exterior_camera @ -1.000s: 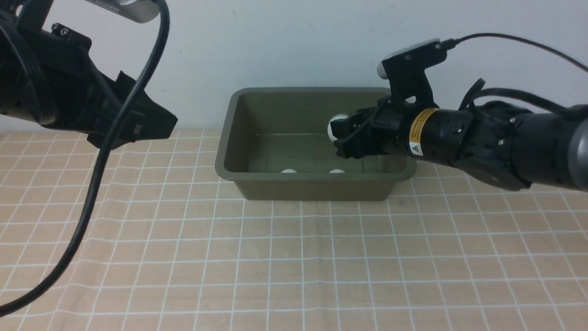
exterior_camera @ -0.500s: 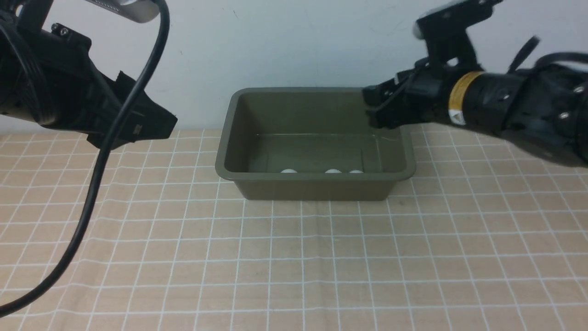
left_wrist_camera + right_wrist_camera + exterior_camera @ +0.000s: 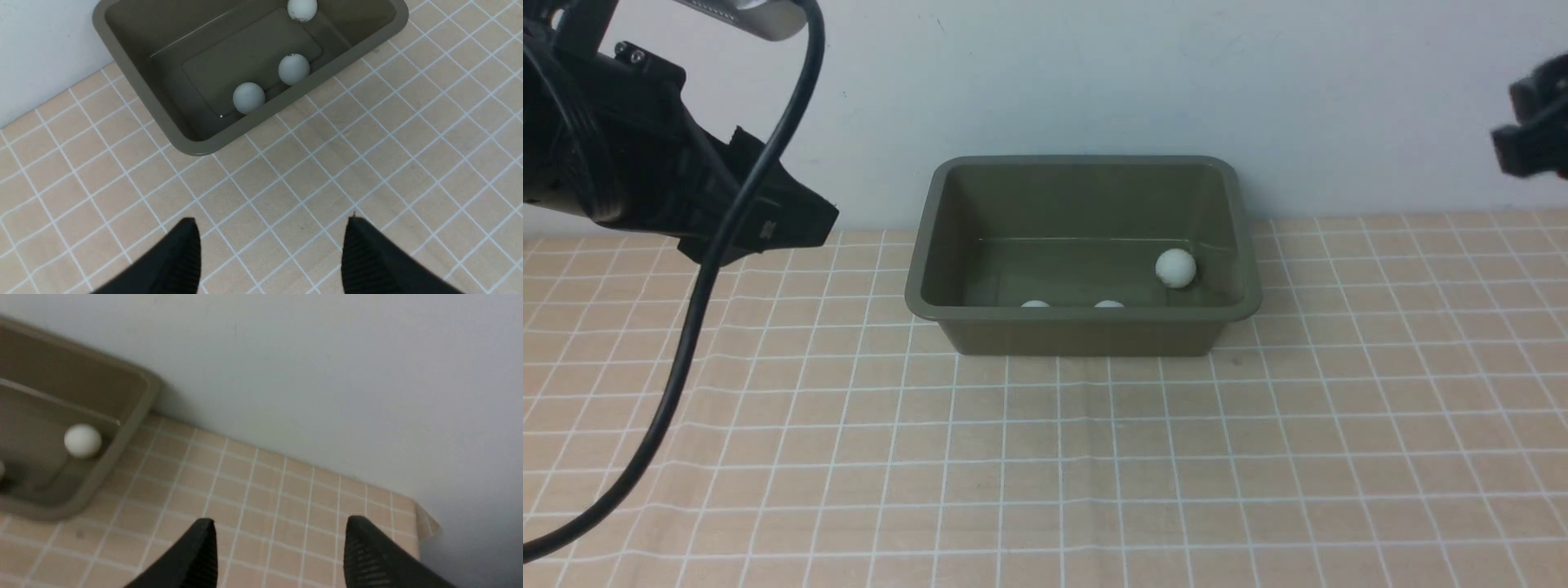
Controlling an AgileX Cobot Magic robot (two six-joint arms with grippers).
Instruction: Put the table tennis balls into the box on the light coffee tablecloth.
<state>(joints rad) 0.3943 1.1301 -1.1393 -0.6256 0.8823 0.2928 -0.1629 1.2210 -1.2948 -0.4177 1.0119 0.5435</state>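
The dark olive-green box (image 3: pixel 931 245) stands at the back of the light coffee tablecloth (image 3: pixel 1045 457). Three white table tennis balls lie inside it: one (image 3: pixel 1176 268) near its right wall, two (image 3: pixel 1036 304) (image 3: pixel 1108 304) half hidden behind the front wall. The left wrist view shows the box (image 3: pixel 135 81) with all three balls (image 3: pixel 249 97) (image 3: pixel 293 69) (image 3: pixel 302 9). My left gripper (image 3: pixel 271 228) is open and empty above the cloth, left of the box. My right gripper (image 3: pixel 280 526) is open and empty, far right of the box (image 3: pixel 122 428), where one ball (image 3: pixel 83 440) shows.
A white wall (image 3: pixel 1094 82) runs right behind the box. The left arm's black cable (image 3: pixel 698 302) hangs down over the cloth's left side. The cloth's far right corner (image 3: pixel 425 522) hangs at the table's edge.
My right gripper, over the box a second ago, let go of the third ball and drew back up and to the right. The ball now lies in the box. The left arm has not moved.
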